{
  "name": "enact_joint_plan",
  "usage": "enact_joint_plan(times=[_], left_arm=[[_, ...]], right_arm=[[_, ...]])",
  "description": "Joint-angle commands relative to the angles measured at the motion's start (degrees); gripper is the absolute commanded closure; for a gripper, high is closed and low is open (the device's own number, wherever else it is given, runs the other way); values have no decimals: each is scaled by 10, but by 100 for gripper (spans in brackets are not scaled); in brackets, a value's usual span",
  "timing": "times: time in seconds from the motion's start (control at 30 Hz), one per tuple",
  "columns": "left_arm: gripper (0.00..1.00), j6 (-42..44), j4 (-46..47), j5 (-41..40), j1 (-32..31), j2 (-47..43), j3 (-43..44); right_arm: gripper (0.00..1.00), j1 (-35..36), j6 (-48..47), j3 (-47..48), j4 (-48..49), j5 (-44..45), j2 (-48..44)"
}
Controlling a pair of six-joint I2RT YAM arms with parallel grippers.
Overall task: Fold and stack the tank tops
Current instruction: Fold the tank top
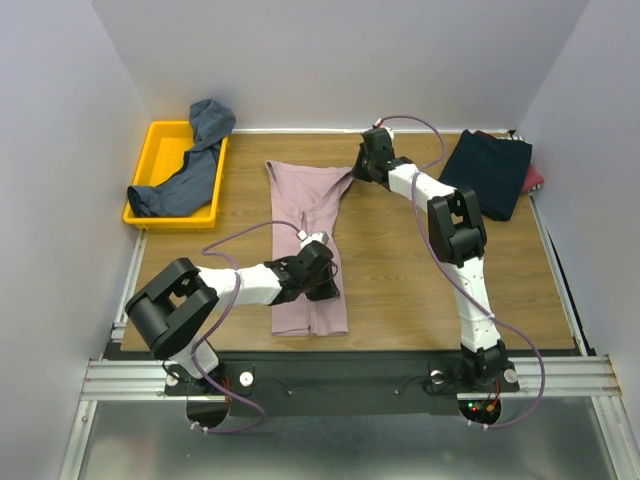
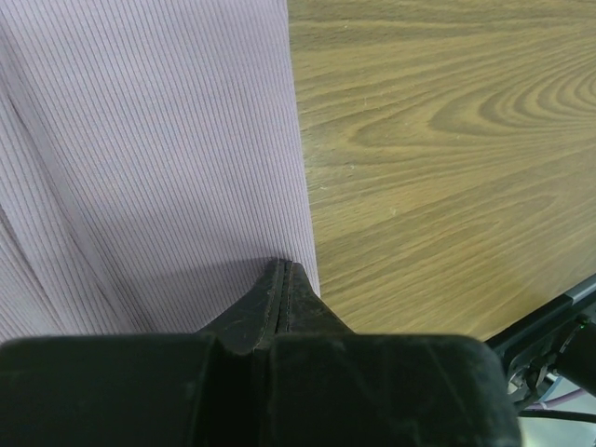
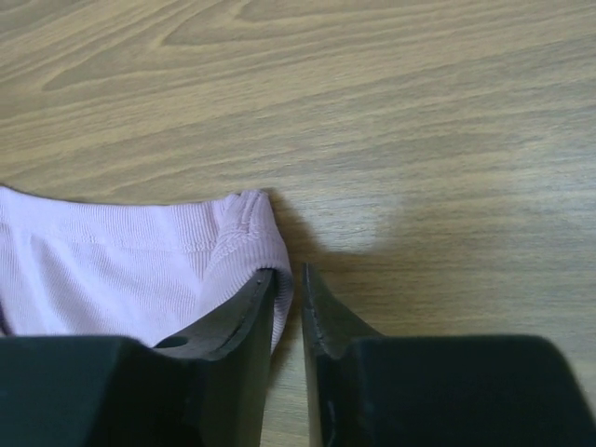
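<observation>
1. Pale grey walls (image 1: 330, 60) close in a wood-grain bench (image 1: 420, 290) on three sides.
2. At the far left corner sits a yellow tray (image 1: 165, 145). A slate blue-grey tank top (image 1: 195, 170) lies crumpled in it, with one end bunched over the tray's back rim.
3. About mid-bench lies the pink tank top (image 1: 305, 210), long and narrow. Its straps point toward the far wall and its hem toward the arm bases, and its far right corner spreads out to the right.
4. At the far right a dark navy tank top (image 1: 485, 170) lies folded flat. A bit of a red tank top (image 1: 533, 180) pokes out at its right edge (the rest of the red one is hidden).
5. The left pincer (image 2: 284, 270) sits low at the pink tank top's right edge, nearer the hem. It is clenched tight, with no gap between its fingers. The tips rest on the ribbed cloth right where it meets bare wood; I cannot tell whether any cloth is caught between them.
6. The right pincer (image 3: 291, 284) is down at the pink tank top's far right strap corner. It is not clenched: a slim gap shows between its fingers (image 3: 247, 317). The strap's edge lies in that gap against one finger, and the other finger stands over bare wood.
</observation>
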Motion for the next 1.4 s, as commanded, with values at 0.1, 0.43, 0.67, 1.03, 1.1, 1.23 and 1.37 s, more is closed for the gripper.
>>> enact_joint_plan(times=[0.1, 0.43, 0.67, 1.03, 1.1, 1.23, 1.37], left_arm=[[100, 9, 13, 10, 2, 6, -8], [100, 13, 14, 14, 2, 9, -12], [100, 14, 15, 16, 2, 12, -13], [100, 14, 19, 26, 2, 20, -16], [100, 15, 20, 27, 2, 21, -15], [100, 17, 24, 31, 2, 22, -18], [100, 20, 25, 36, 1, 25, -19]], right_arm=[[84, 8, 10, 29, 31, -11, -5], [94, 14, 27, 35, 44, -7, -8], [97, 16, 45, 53, 51, -1, -3], [98, 34, 67, 106, 51, 5, 34], [98, 38, 69, 114, 51, 9, 47], [99, 46, 68, 124, 51, 19, 63], [95, 59, 61, 131, 51, 41, 72]])
